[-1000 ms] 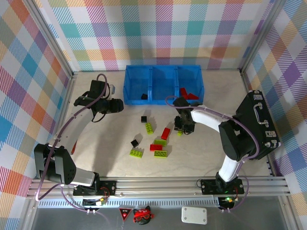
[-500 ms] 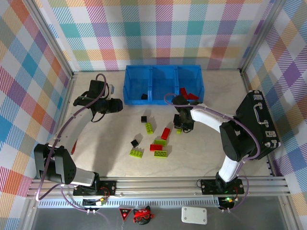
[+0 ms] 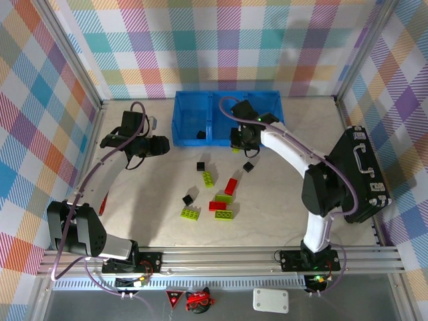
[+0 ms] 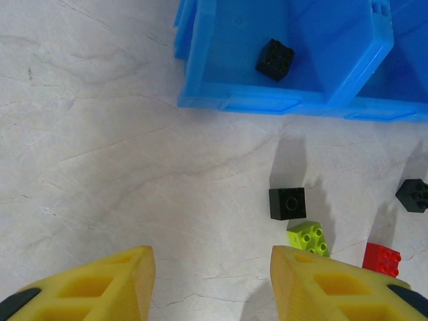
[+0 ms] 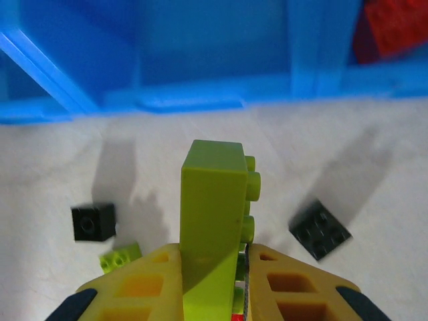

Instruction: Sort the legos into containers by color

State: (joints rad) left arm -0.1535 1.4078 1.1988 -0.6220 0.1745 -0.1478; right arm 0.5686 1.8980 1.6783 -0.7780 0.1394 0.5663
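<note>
Right gripper (image 5: 212,255): we see it pinching a lime lego (image 5: 214,194) upright before the near wall of the blue bin (image 5: 200,97), likely for the middle compartment.
Left gripper (image 4: 208,259): spread and empty, hovering above the desk (image 4: 100,134).

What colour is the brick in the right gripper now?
Lime green brick, clamped in the right gripper; right wrist view shows it best.
</note>
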